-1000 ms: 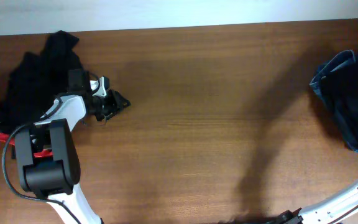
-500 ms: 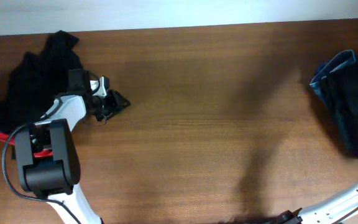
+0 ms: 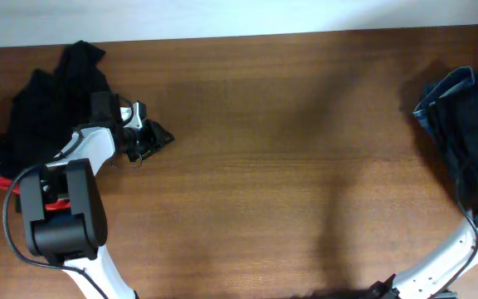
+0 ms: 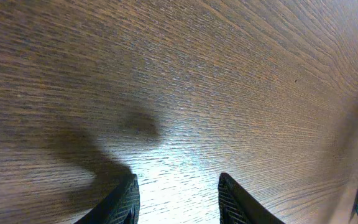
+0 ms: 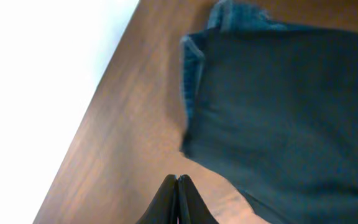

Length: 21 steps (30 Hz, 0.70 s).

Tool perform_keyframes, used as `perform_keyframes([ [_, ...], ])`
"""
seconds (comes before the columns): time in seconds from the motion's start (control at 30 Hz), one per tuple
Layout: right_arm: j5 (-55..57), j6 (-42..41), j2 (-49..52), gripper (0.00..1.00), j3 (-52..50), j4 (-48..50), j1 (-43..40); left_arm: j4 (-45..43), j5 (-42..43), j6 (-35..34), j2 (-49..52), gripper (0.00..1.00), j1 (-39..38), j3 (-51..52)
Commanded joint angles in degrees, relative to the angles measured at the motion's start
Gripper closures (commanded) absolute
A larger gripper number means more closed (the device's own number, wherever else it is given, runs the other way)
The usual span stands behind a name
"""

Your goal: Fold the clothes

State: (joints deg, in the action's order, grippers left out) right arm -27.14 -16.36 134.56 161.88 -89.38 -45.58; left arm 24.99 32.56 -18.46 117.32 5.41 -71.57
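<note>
My left jaws hang part open over bare table, holding nothing. My right jaws are pinched together on nothing, with the dark cloth lying on the jeans just at 1 o'clock of them. Lifting now would likely bring up no cloth. Only the overhead view shows the black pile at 9 o'clock; only the right wrist view shows those shut jaws.

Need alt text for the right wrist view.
The right end effector, shut and empty, hangs over a brown wooden table. A dark cloth garment with a blue denim edge fills the upper right; bright white shows beyond the table edge at left.
</note>
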Motion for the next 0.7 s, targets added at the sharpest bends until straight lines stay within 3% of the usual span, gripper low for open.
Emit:
perform_keyframes([
  [0.0, -1.86, 0.87, 3.21, 0.96, -3.28, 2.73, 1.73, 0.55, -4.09, -0.55, 0.9, 0.59, -0.15, 0.98],
  [0.37, -2.32, 1.14, 4.74, 0.96, -15.93, 9.18, -0.02, 0.55, -6.78, -0.57, 0.92, 0.59, -0.17, 0.98],
  [0.67, -11.45, -1.49, 4.74, 0.96, -39.69, 35.26, 0.2, 0.76, -7.08, -0.57, 0.92, 0.59, -0.15, 0.98],
])
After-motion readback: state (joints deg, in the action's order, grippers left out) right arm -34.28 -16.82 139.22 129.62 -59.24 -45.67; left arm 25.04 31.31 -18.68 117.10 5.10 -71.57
